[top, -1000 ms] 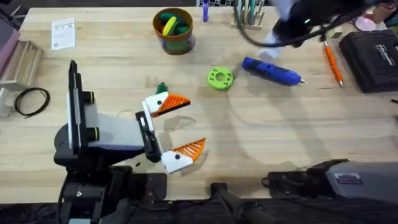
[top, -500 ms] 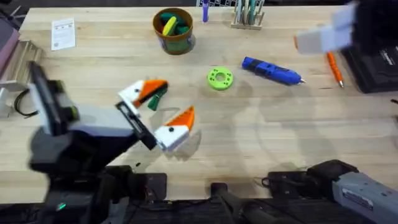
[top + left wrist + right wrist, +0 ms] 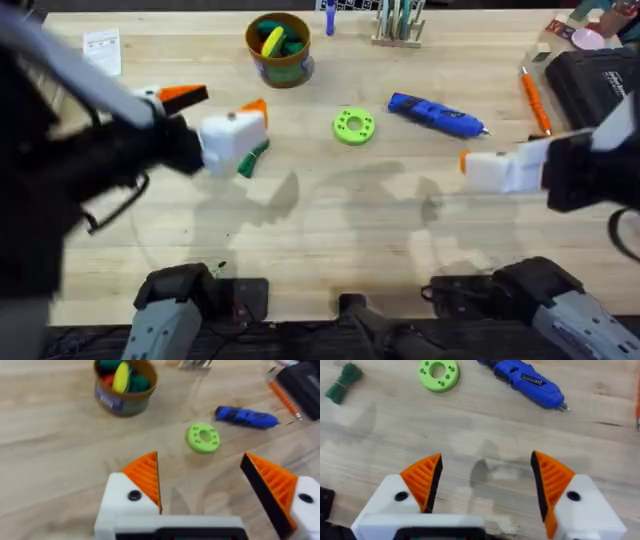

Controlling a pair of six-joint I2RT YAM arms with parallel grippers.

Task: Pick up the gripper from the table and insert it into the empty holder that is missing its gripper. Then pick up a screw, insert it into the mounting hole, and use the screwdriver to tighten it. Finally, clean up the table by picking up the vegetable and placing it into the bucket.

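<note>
The blue screwdriver [image 3: 437,115] lies flat on the table [image 3: 400,230], silver tip toward the right edge. The dark-green vegetable [image 3: 252,158] lies left of centre, partly hidden overhead, its knotted end clear in the right wrist view. The brown-rimmed bucket [image 3: 279,48] stands upright at the far edge, yellow and green toys inside.

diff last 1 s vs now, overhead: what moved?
The left gripper rose and swung from the near table edge to the far left, above the vegetable, fingers open, holding nothing. The right gripper came from the far right corner toward the middle, just near of the screwdriver, also open. The vegetable, screwdriver, green disc and bucket stayed put.
</note>
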